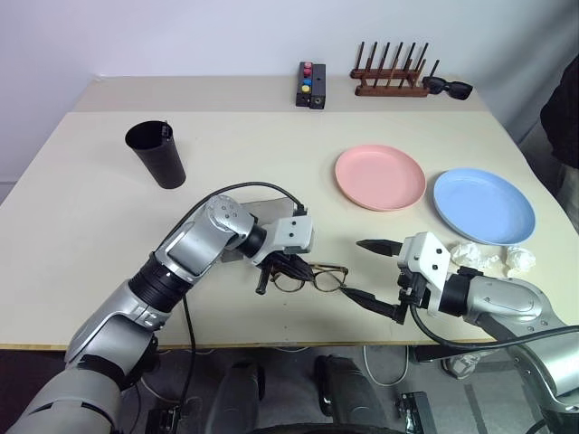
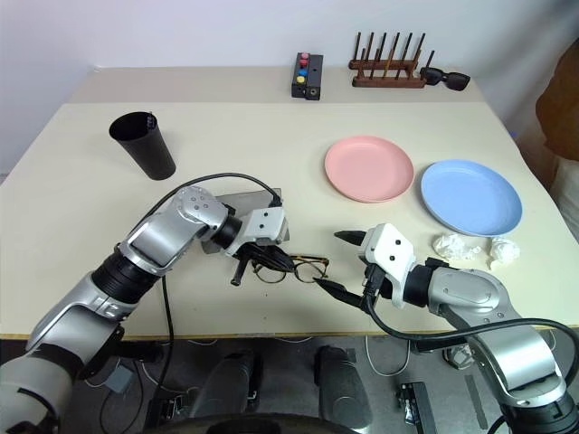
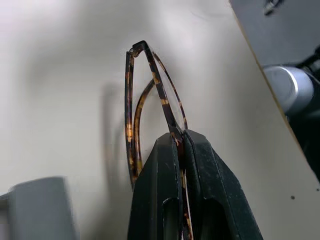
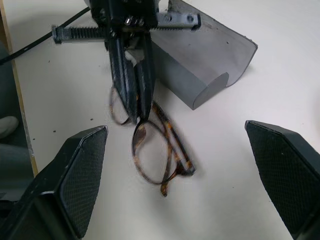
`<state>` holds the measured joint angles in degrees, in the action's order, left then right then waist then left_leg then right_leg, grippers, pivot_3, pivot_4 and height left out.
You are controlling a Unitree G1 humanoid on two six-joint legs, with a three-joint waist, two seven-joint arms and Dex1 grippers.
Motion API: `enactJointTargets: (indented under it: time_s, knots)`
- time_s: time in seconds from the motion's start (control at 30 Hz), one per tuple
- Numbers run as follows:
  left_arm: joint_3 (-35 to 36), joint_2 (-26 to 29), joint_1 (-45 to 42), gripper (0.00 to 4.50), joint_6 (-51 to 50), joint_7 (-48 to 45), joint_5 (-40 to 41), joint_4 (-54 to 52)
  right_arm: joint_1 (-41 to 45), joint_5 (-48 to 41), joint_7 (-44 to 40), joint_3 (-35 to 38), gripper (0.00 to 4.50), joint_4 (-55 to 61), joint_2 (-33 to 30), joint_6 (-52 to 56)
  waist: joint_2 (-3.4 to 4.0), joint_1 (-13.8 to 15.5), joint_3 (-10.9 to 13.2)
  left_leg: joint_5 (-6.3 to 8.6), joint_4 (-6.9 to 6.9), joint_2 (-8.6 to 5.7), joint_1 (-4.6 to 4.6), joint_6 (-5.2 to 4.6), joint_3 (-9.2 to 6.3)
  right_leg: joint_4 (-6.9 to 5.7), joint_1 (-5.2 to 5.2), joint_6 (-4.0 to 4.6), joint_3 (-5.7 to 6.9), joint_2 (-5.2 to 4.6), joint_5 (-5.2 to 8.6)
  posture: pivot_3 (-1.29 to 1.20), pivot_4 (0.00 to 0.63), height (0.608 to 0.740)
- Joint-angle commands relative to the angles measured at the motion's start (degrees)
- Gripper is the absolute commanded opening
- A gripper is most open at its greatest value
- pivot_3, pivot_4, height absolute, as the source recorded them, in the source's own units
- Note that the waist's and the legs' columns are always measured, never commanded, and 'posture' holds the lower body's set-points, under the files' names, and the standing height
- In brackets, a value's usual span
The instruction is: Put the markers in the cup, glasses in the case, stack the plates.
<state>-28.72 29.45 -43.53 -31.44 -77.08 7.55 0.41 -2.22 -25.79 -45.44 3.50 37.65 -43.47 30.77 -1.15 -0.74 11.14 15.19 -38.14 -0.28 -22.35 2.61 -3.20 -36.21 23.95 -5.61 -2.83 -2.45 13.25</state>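
Left gripper (image 1: 284, 268): its two black fingers are pressed together on the frame of the tortoiseshell-rimmed clear-lens glasses (image 1: 314, 277), pinching them near the bridge, close above the table near its front edge.
Right gripper (image 1: 373, 275): its black fingers are spread wide with nothing between them, pointing toward the glasses from just beside them.
Grey hard glasses case (image 4: 200, 60): lies on the table just behind the left gripper, lid open, partly hidden by the left wrist in the head views.
Tall black tapered plastic cup (image 1: 156, 154): stands upright on the left part of the table, well apart from the arms; a dark tip of something shows at its rim, too small to tell what.
Round pink plastic plate (image 1: 380, 176): lies flat right of centre.
Round light blue plastic plate (image 1: 483, 204): lies flat just beside the pink one, on its right, not stacked.
Crumpled white paper (image 1: 493, 258): two wads near the front of the blue plate.
Cream table top (image 1: 81, 217): matt, pale, with a second matching slab joined behind it.
Back of table: a small black box with coloured knobs (image 1: 310, 84), a brown wooden peg rack (image 1: 391, 74) and black sunglasses (image 1: 449, 87).
Room: plain white wall (image 1: 181, 36) behind; a person's dark sleeve (image 1: 564, 108) at the right edge.
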Motion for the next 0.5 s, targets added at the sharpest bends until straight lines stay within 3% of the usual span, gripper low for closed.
enactJointTargets:
  time_s: [0.03, 0.23, 0.5]
  knots:
    - [5.6, 0.9, -1.9, 0.03, -1.8, -0.6, 4.0, -0.5, 0.6, 0.0, -0.2, 1.6, 4.50, 0.1, -0.8, -0.9, 0.00, 0.0, 0.0, 0.00, 0.00, 0.00, -0.03, 0.00, -0.01, 0.00, 0.03, 0.02, 0.00, 0.00, -0.02, 0.00, 0.150, 0.735]
    - [14.0, 4.6, -6.6, 0.03, -1.7, 1.0, 6.4, 6.1, 0.7, 0.2, -0.3, 1.1, 4.50, -0.1, -0.6, -1.2, -0.01, -0.1, 0.0, 0.00, 0.00, 0.00, -0.05, -0.01, -0.01, 0.00, 0.06, 0.01, 0.01, 0.01, -0.01, 0.00, 0.150, 0.735]
    - [13.4, 8.3, -6.8, 0.03, 6.0, -0.9, 2.7, 15.5, 2.2, 0.6, -0.8, -0.7, 4.50, -1.3, 0.0, -1.9, -0.02, 0.1, 0.0, 0.02, 0.05, 0.00, -0.08, -0.03, 0.01, 0.00, 0.10, 0.13, 0.01, 0.00, -0.10, 0.00, 0.150, 0.735]
